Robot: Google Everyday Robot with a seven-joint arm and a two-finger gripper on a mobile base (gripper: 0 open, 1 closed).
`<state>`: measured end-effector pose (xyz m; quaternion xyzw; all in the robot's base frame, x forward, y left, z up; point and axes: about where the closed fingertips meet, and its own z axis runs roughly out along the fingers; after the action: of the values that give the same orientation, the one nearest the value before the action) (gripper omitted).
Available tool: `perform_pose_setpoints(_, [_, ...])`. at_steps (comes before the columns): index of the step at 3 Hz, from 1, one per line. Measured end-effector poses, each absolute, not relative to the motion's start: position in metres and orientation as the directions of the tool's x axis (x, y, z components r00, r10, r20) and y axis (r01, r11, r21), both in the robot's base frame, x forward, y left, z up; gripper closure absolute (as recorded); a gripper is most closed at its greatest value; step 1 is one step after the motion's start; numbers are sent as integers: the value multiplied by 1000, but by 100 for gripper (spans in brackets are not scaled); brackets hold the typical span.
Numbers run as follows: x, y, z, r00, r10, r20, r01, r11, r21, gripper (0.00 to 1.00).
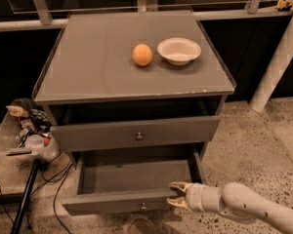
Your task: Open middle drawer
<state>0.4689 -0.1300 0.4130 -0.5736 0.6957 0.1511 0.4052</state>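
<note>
Middle drawer (107,202), grey, at 6 o'clock under taller drawer (97,136): standing well out. Gripper (176,194) at 5 o'clock, fingers apart, seemingly astride front panel's right end, probably hooking the rim rather than knob (144,206).

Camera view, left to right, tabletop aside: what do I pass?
First the clutter bin → knob of the middle drawer → claw, at that drawer's front right corner → white post.

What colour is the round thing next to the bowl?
The fruit is orange, camera view; the hand is at the open drawer.
</note>
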Motion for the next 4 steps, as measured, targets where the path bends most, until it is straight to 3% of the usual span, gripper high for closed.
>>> perform_pose_setpoints(1, [428,-126,410,2,-659,-752,-928,278,-247,100])
perform_pose_setpoints(3, [429,-126,417,2,-659,-752,-928,279,-247,100])
perform_pose_setpoints(4, [429,-126,417,2,-659,-752,-928,279,-247,94])
